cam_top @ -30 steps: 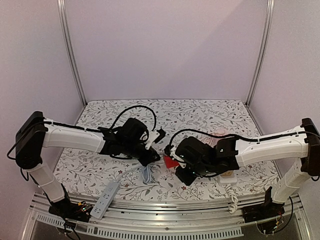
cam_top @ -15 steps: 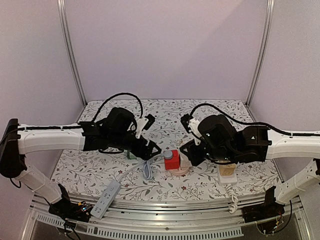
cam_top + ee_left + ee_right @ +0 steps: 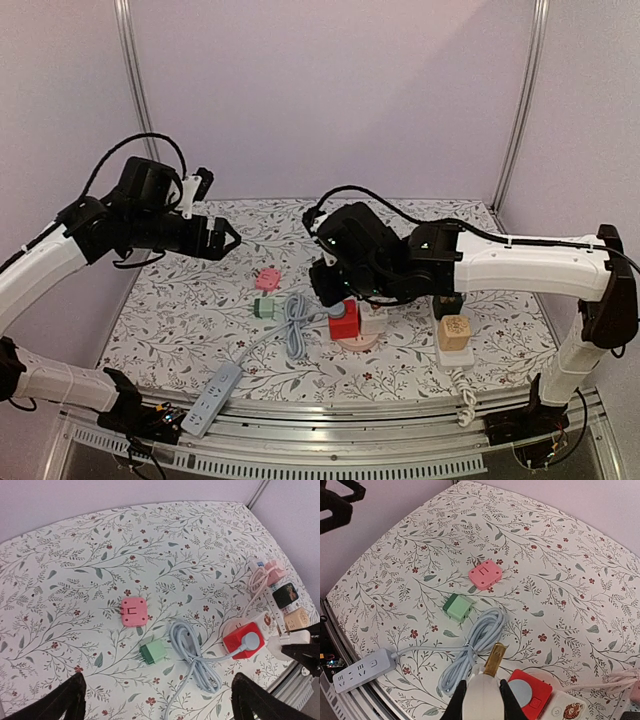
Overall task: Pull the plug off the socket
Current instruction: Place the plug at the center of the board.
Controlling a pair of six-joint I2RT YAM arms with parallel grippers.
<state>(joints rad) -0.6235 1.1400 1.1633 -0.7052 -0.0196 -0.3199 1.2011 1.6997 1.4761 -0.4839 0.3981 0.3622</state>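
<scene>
White plug, brass prong pointing past the fingertips (only one shows), sits pinched between the right gripper's fingers. Red socket cube lies just right of those fingers, apart from the plug. Left gripper's fingers stand spread wide, with a pink adapter and a green adapter showing between them.

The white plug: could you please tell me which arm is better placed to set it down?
Right: the right fingers grip the plug; the left fingers hang open, high and far from it.
</scene>
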